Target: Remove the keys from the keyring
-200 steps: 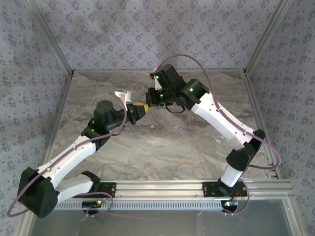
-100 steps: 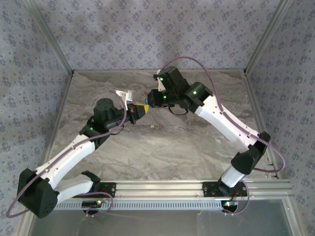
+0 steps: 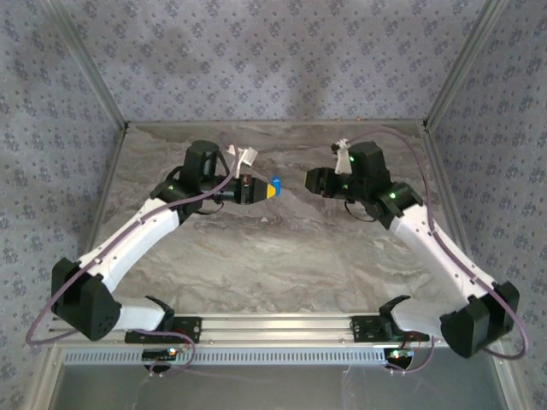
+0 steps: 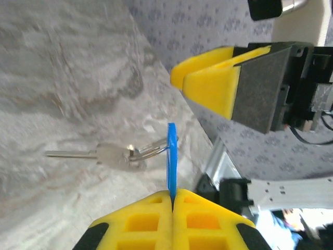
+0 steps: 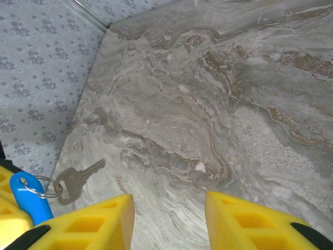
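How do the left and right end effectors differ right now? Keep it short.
The left end effector is shut, pinching the blue tag with the key attached; the right end effector is open and holds nothing. The left one points rightward and the right one leftward, facing each other across a gap. Both have yellow fingers.

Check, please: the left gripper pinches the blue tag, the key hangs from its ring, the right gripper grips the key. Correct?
No. The right wrist view shows the right gripper open, clear of the key. The left gripper pinches the blue tag; the key hangs from its ring.
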{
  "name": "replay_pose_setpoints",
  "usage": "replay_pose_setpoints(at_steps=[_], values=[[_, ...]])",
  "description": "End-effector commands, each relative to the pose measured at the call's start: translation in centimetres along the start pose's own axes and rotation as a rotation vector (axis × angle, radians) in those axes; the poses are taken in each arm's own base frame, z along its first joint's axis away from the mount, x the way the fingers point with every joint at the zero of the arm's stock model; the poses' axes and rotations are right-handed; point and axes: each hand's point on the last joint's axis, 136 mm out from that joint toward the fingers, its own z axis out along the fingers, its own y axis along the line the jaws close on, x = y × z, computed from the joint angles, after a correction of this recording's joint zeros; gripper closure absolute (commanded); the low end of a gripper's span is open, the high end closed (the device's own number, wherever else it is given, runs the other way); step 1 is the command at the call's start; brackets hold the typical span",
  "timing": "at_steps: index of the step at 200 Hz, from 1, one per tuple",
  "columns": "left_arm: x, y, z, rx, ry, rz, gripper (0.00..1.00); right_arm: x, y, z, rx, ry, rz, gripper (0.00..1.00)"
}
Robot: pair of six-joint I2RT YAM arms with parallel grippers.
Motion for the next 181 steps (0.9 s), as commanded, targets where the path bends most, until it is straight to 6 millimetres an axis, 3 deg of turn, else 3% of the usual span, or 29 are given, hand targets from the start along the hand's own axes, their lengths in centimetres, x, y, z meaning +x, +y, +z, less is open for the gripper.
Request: replay_pose_setpoints(at_steps=[1,21,58,101,181], values=[[1.0,-3.2,-1.0,0.100,0.101,0.003,1.00,-1.0,2.4,-1.4,-0.193,-0.127,-0.167,0.54],[1.4,-4.3,-1.4,0.140,0.137,0.020,1.00,0.6,3.9,-1.9,-0.326,-0.173,-0.313,0.47],[1.8,-6.5,-2.1,0.233,0.188,0.034,1.00,2.9,5.3,-1.5,-0.407,-0.190,-0.471,0.48],[2.2,-7.8,-2.9,0.280,0.219,0.059,1.00,3.7,7.7,-2.3,-0.574,-0.144,-0.502,0.41],[2.4,-8.6,-3.2,0.319,0.245,0.069,1.00,4.3,9.4,-3.0,-0.677,-0.109,-0.546,0.41]])
